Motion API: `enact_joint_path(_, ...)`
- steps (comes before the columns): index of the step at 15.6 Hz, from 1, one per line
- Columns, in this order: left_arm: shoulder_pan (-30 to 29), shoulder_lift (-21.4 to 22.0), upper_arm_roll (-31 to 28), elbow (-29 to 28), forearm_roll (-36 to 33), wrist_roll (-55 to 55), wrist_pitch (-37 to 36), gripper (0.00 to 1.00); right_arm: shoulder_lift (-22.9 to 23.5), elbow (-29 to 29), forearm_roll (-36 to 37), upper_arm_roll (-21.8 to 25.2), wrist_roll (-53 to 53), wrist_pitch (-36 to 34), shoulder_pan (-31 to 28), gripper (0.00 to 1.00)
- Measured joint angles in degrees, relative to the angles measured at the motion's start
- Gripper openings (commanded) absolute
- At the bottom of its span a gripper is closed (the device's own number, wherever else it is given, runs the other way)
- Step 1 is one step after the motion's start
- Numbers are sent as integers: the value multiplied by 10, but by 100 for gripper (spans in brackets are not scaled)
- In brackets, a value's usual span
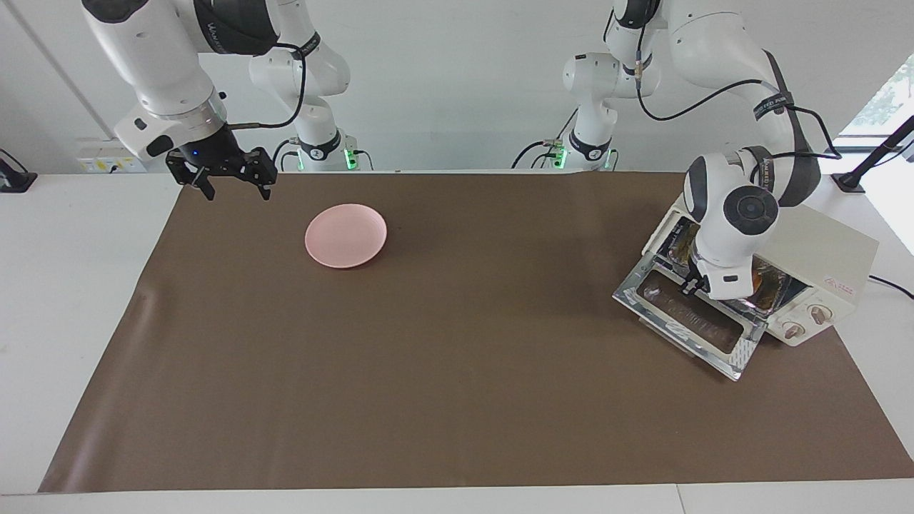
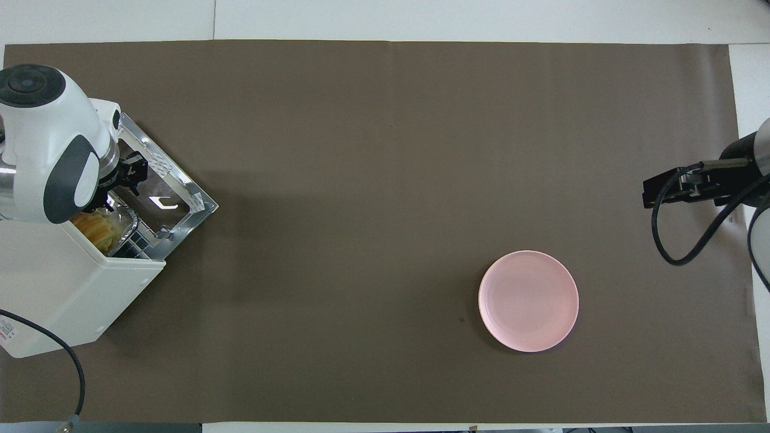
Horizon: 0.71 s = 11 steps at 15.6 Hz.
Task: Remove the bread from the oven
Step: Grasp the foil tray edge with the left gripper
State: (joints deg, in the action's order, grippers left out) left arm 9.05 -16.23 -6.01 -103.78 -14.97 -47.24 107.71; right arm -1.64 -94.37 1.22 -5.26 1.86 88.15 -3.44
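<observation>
Your one bread (image 2: pixel 99 227) sits inside the oven (image 1: pixel 821 250), just past the open mouth, on a crinkled foil tray (image 2: pixel 123 224). You see it best in the overhead view, as a yellow ridged patch under the left arm's wrist; in the facing view that wrist covers most of it. There is one oven, at the left arm's end of the worktop (image 1: pixel 457 400), and its glass door (image 1: pixel 689 321) is dropped flat onto the brown mat (image 2: pixel 385 180).

The left gripper (image 1: pixel 692 285) hangs at the oven mouth, over the hinge end of the door. You cannot tell from either view whether its fingers are open or closed.

You have one pink plate (image 1: pixel 345 235), bare, on the mat toward the right arm's end. The right gripper (image 1: pixel 235 182) waits in the air over the mat's edge at that end, fingers spread apart and holding nothing; only the facing view shows that gap.
</observation>
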Motion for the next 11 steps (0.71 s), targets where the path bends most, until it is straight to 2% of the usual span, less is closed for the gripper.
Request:
enact_joint_path(1, -1, 2, 0, -6, 0, 0, 4, 7, 0, 0, 0, 0, 0, 0, 0, 100)
enact_joint_path(2, -1, 5, 0, -10, 0, 0, 5, 0, 0, 0, 0, 0, 0, 0, 0, 100)
enact_joint_path(7, 0, 11, 3, -13, -1, 12, 6, 0, 0, 0, 0, 0, 0, 0, 0, 100)
enact_joint_path(11, 29, 9, 12, 28, 0, 14, 8, 0, 0, 0, 0, 0, 0, 0, 0, 100)
